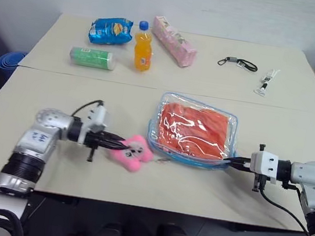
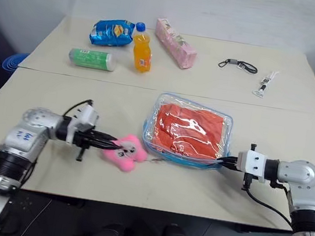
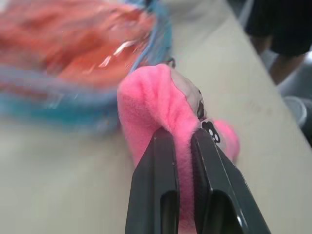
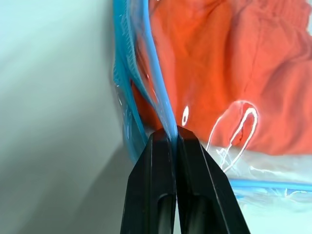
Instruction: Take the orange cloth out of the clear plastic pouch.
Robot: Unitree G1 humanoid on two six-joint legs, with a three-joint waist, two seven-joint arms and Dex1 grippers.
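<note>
Orange cloth (image 1: pixel 194 129) lies inside the clear pouch (image 1: pixel 230 125), flat on the counter (image 1: pixel 119 101). Left end effector (image 1: pixel 122 146) is clenched on the pink plush charm (image 1: pixel 134 152). Right end effector (image 1: pixel 232 161) is clenched on the pouch's blue trim. Farther back stands an orange bottle (image 1: pixel 143 48).

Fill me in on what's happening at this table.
A two-armed robot is working on a clear pouch that lies flat on the table with an orange cloth inside. Its left hand is shut on the pink plush charm beside the pouch, and its right hand pinches the pouch's blue edge at the opposite corner. The cloth is not out yet. Snacks, a bottle and small items sit at the far side, untouched.
</note>
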